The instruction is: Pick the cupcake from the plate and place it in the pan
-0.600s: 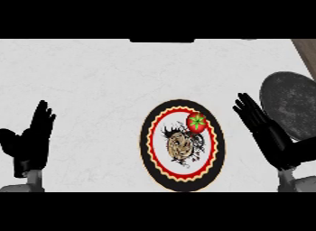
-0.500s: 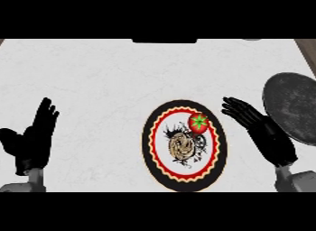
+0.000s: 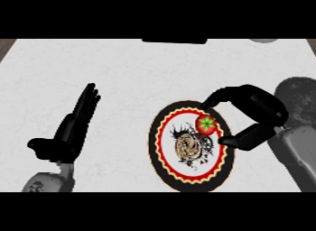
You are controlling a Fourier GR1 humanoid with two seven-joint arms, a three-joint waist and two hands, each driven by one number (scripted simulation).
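Where you look first: the cupcake (image 3: 206, 124) (red, green-topped) sits on the plate (image 3: 162, 155) at its upper right rim.
Right hand (image 3: 257, 113): curled around it, not closed.
Left hand (image 3: 72, 128): open, resting.
Pan (image 3: 306, 106): counter's right edge.

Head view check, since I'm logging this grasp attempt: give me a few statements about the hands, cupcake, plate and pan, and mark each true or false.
1. The cupcake sits on the plate. True.
2. The right hand arches beside the cupcake, fingers and thumb curled around it. True, though whether they touch it cannot be told.
3. The left hand holds the cupcake. False: it is open at the view's left, holding nothing.
4. The pan lies left of the plate. False: it lies to the right.
5. The cupcake is already in the pan. False: it is on the plate.
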